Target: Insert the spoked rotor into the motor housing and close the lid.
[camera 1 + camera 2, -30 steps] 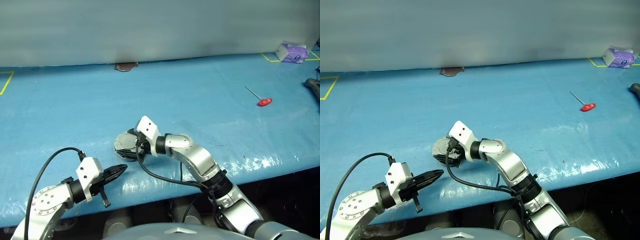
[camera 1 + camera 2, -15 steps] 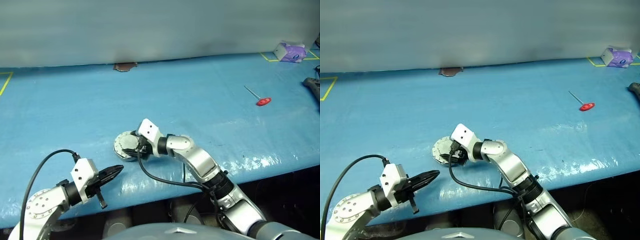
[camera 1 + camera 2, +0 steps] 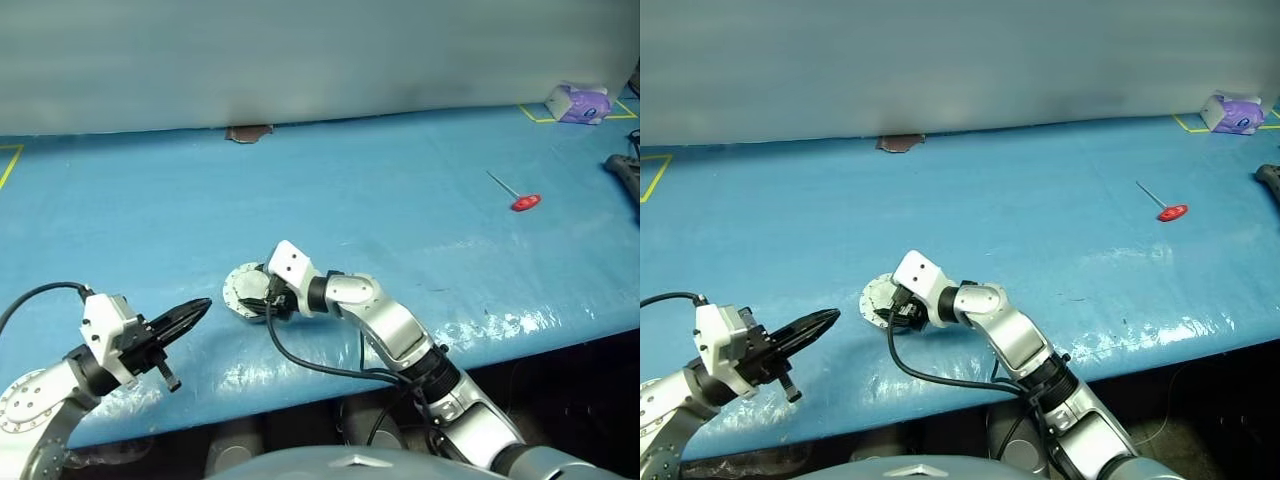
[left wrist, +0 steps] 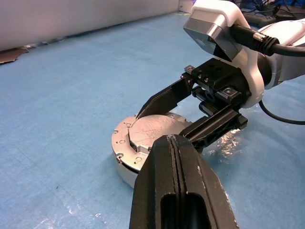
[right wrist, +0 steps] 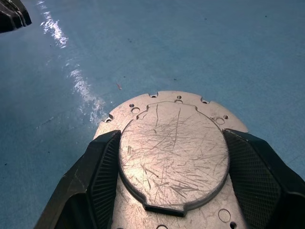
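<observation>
Left tool (image 3: 185, 313) at 8 o'clock, near table edge, fingers pressed together, empty, clear of the work. Right tool (image 4: 190, 117) straddles the lid's (image 5: 174, 150) raised centre, fingers on either side, seemingly gripping it. Lid lies flat on the motor housing (image 4: 125, 172), at 7 o'clock on the blue table (image 3: 400, 230). Rotor presumably inside, hidden. Task looks near done: release right tool. Red-handled key (image 3: 515, 194) at 2 o'clock.
</observation>
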